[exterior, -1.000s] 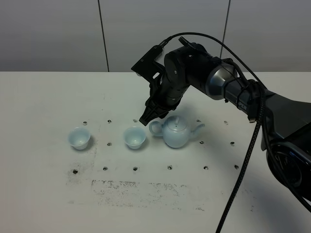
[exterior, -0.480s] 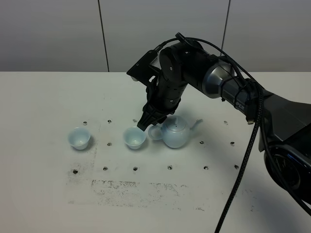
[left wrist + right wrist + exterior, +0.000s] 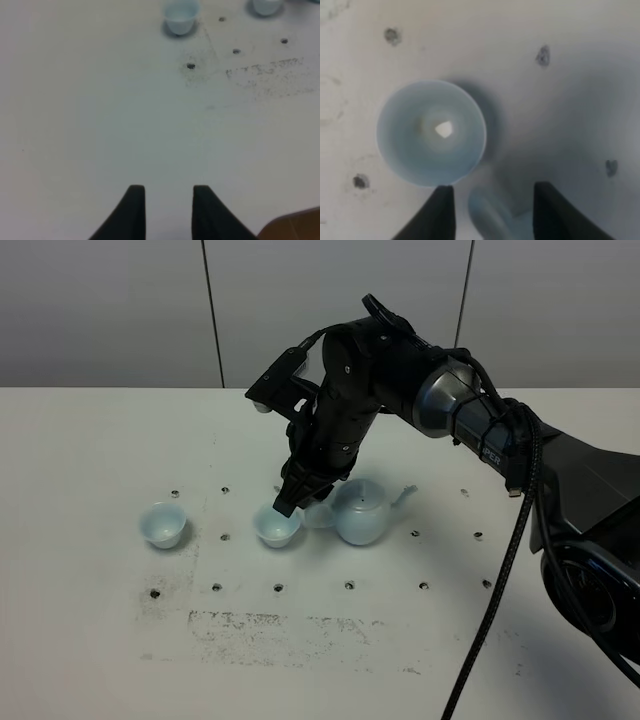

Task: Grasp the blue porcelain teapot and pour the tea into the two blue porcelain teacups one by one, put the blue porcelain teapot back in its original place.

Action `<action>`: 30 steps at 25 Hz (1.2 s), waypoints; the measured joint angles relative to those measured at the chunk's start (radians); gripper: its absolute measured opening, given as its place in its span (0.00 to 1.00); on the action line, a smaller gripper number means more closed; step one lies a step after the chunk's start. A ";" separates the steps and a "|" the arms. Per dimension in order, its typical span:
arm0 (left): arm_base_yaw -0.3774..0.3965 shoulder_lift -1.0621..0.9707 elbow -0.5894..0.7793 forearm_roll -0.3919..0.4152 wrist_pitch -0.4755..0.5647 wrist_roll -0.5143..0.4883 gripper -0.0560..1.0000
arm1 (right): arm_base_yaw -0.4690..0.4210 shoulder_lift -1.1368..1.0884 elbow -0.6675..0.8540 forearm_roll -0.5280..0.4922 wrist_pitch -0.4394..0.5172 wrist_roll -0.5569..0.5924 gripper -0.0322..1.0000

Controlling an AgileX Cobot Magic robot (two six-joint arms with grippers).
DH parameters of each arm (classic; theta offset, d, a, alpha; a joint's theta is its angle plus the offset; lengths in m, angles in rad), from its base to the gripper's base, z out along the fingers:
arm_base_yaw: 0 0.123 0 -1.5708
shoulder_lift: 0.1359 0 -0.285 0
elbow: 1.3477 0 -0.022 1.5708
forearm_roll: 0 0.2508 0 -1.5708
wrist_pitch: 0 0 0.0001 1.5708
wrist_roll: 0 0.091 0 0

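The blue porcelain teapot (image 3: 362, 517) stands on the white table, spout to the right and loop handle (image 3: 489, 214) toward the nearer teacup. My right gripper (image 3: 291, 506) is low over that handle. In the right wrist view its fingers (image 3: 443, 212) stand apart on either side of the handle with gaps showing, so the right gripper (image 3: 492, 212) is open. One blue porcelain teacup (image 3: 277, 526) (image 3: 431, 131) sits just left of the teapot, the other (image 3: 163, 525) (image 3: 180, 17) farther left. My left gripper (image 3: 167, 212) hovers over bare table, fingers apart, holding nothing.
The white table (image 3: 100, 640) has small dark screw holes (image 3: 217, 587) and a scuffed grey patch (image 3: 290, 630) near the front. The right arm's black cable (image 3: 500, 580) hangs on the right. A brown edge (image 3: 295, 227) shows in the left wrist view's corner.
My right gripper has moved left and toward the front, at about the same height. The teapot has turned a little, and both cups have stayed in place.
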 joint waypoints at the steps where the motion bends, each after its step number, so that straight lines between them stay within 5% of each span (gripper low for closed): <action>1: 0.000 0.000 0.000 0.000 0.000 0.000 0.33 | 0.001 0.000 0.000 0.001 0.007 -0.011 0.40; 19: 0.000 0.000 0.000 0.002 0.000 0.000 0.33 | 0.003 0.020 0.000 0.004 0.033 -0.114 0.40; 30: 0.000 0.000 0.000 0.002 0.000 0.000 0.33 | 0.003 0.020 0.000 0.102 0.071 -0.195 0.40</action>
